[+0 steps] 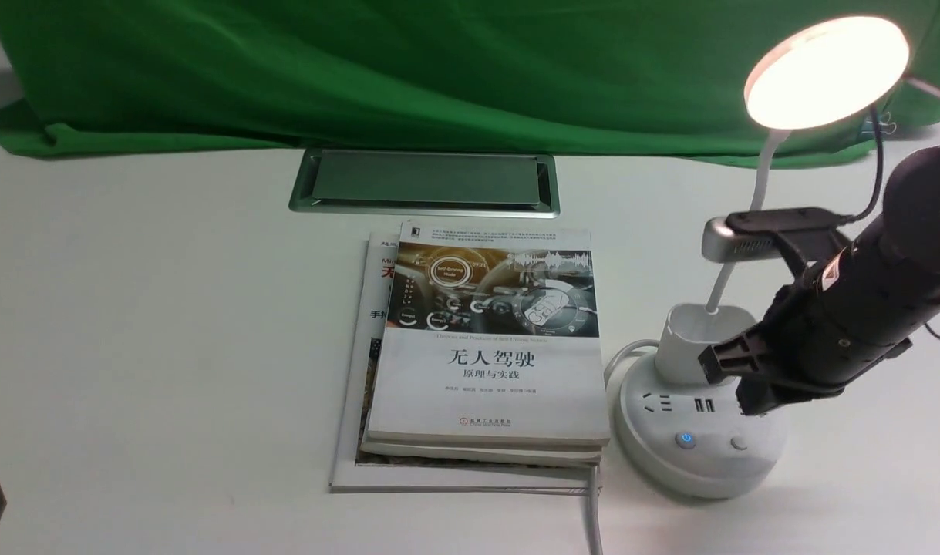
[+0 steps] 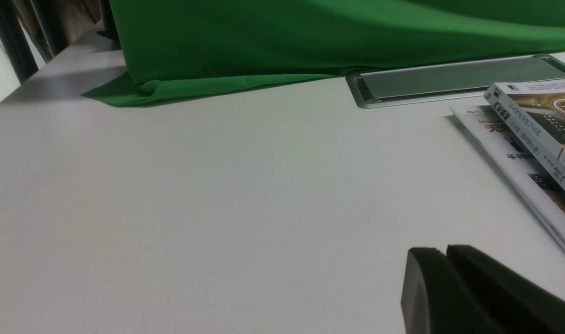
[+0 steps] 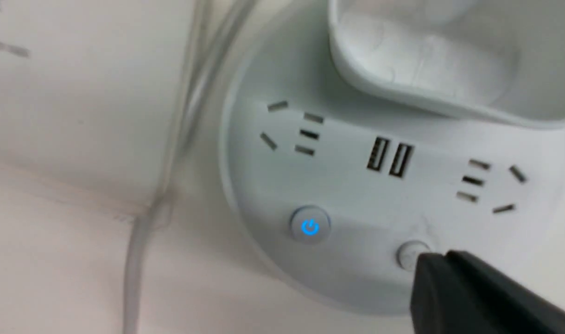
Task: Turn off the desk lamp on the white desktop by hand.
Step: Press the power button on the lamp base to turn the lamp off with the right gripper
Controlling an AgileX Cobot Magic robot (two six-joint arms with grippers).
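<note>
The lamp (image 1: 827,73) is lit. Reaching seems underway: the right end effector (image 3: 444,260), closed and empty, should press the button (image 1: 739,443) toward seven o'clock in the front view.

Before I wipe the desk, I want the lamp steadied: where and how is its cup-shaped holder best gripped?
Probably by the holder's thin wall, from above, one finger inside, one outside: it stands upright and open-topped. The right end effector is shut, so it should open first.
</note>
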